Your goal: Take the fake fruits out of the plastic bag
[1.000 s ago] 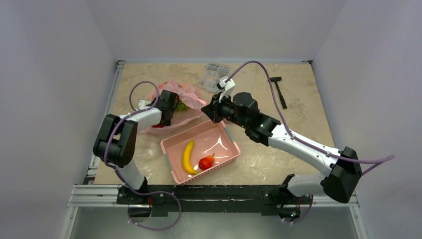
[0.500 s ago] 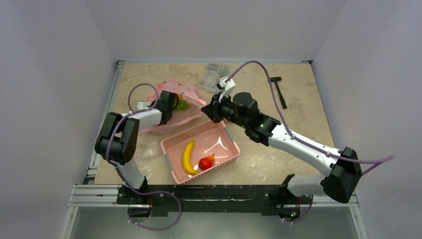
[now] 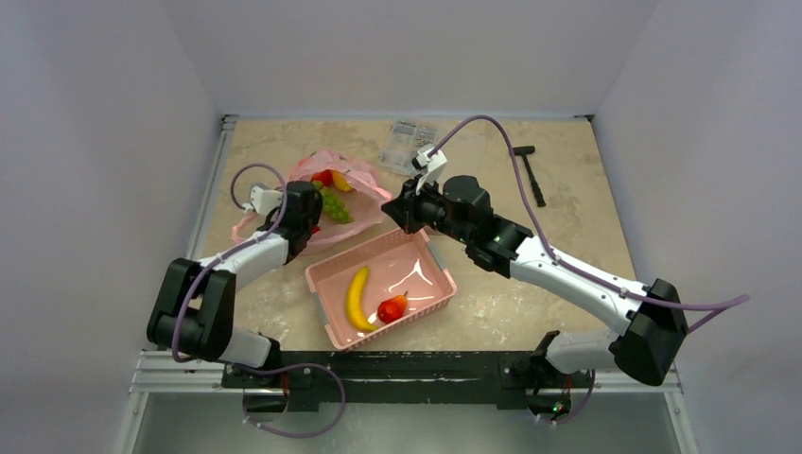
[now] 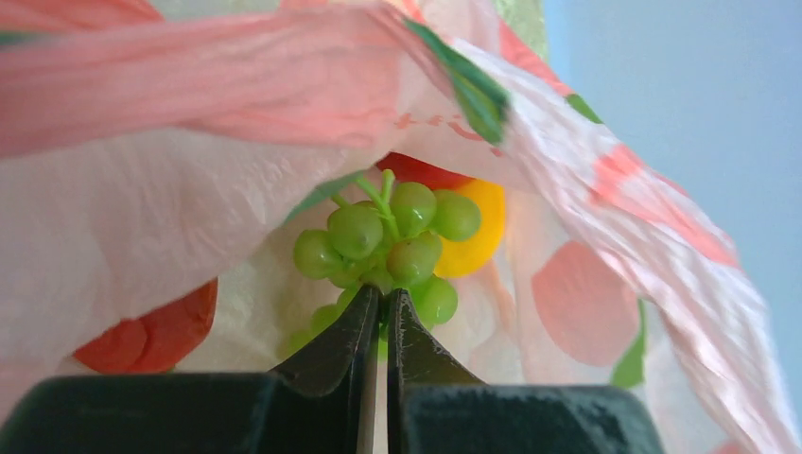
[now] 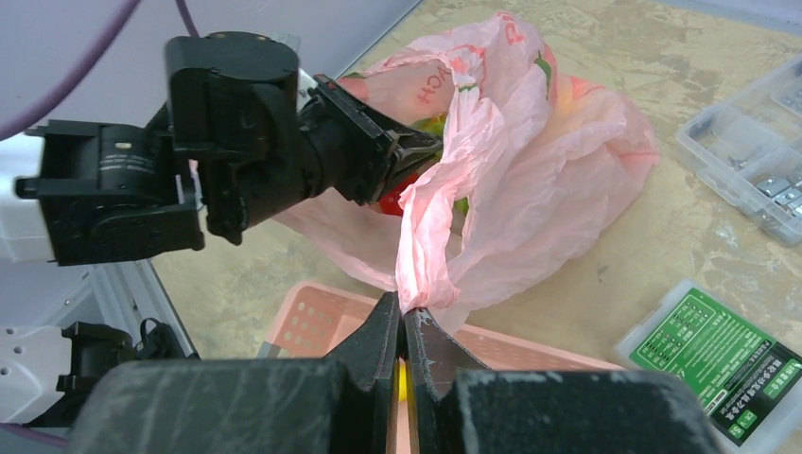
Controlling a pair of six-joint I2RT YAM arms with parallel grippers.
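Observation:
The pink plastic bag (image 3: pixel 364 194) lies at the back of the table with its mouth held open. My left gripper (image 4: pixel 383 295) is shut on the stem side of a green grape bunch (image 4: pixel 388 236) inside the mouth; from above that gripper (image 3: pixel 318 210) sits at the bag's left edge next to the grapes (image 3: pixel 334 205). A yellow fruit (image 4: pixel 480 227) and a red fruit (image 4: pixel 416 170) lie behind the grapes. My right gripper (image 5: pixel 405 310) is shut on a twisted strip of the bag (image 5: pixel 530 170) and holds it up.
A pink latticed basket (image 3: pixel 430 298) stands in front of the bag with a banana (image 3: pixel 357 298) and a red fruit (image 3: pixel 392 308) in it. Clear parts boxes (image 3: pixel 409 142) and a black hammer (image 3: pixel 531 176) lie at the back right.
My left gripper has shut on the grape bunch and risen a little. The grapes, red fruit and yellow fruit now show at the bag's mouth. The right arm has not moved.

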